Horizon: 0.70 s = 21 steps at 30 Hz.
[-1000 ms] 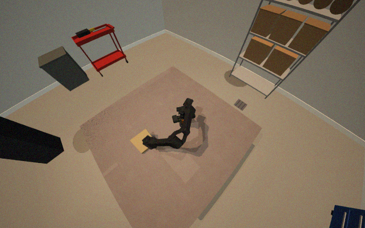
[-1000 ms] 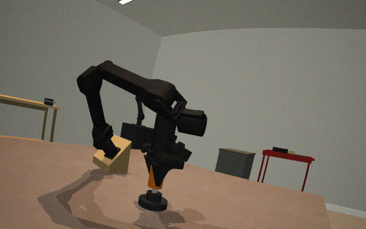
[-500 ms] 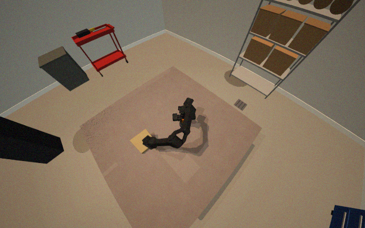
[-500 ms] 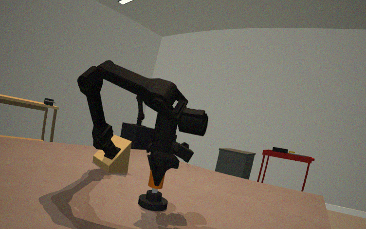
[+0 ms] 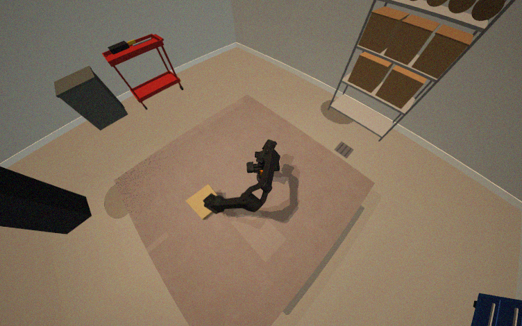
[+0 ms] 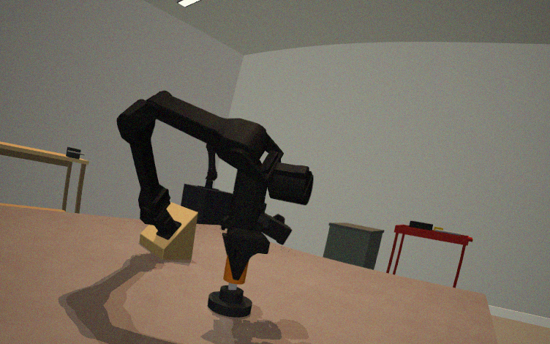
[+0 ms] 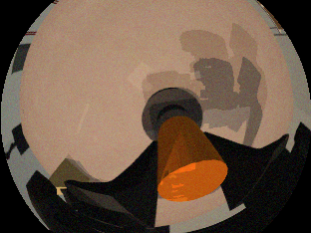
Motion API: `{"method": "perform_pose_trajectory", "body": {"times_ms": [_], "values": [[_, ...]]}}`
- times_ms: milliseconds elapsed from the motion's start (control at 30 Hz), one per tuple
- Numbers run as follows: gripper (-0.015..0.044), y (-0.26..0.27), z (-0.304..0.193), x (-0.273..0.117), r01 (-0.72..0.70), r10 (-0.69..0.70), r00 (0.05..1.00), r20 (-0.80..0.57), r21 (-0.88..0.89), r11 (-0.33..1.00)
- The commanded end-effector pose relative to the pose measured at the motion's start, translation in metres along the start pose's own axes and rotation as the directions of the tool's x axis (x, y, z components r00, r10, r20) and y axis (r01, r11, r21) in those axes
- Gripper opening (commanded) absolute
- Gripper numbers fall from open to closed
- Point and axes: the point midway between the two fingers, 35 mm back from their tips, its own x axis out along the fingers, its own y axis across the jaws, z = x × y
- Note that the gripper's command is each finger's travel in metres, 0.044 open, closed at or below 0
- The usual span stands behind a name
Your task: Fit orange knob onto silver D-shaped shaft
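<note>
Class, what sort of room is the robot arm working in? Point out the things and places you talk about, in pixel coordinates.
Probably a workshop or storeroom: a red cart (image 5: pixel 133 53) (image 6: pixel 433 233), a shelf rack (image 5: pixel 421 71) stacked with boxes, and a wooden bench (image 6: pixel 21 149).

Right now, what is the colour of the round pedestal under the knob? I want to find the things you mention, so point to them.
Black or very dark grey; the pedestal (image 6: pixel 217 304) (image 7: pixel 150 116) shows best in the exterior view.

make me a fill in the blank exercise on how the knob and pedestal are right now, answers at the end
The knob is coloured ____.
It is gripped by the ____ of the arm.
Below it, a short length of silver ____ shows above the pedestal.
The arm's base stands on a ____ block.

Missing words: orange; gripper; shaft; yellow
</note>
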Motion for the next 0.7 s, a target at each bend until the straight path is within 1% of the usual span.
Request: {"method": "perform_pose_trajectory", "body": {"times_ms": [0, 667], "values": [[0.0, 0.0002, -0.0013, -0.0019, 0.005, -0.005, 1.0, 0.005, 0.006, 1.0], [0.0, -0.0007, -0.0021, 0.0026, 0.005, -0.005, 1.0, 0.004, 0.001, 1.0]]}}
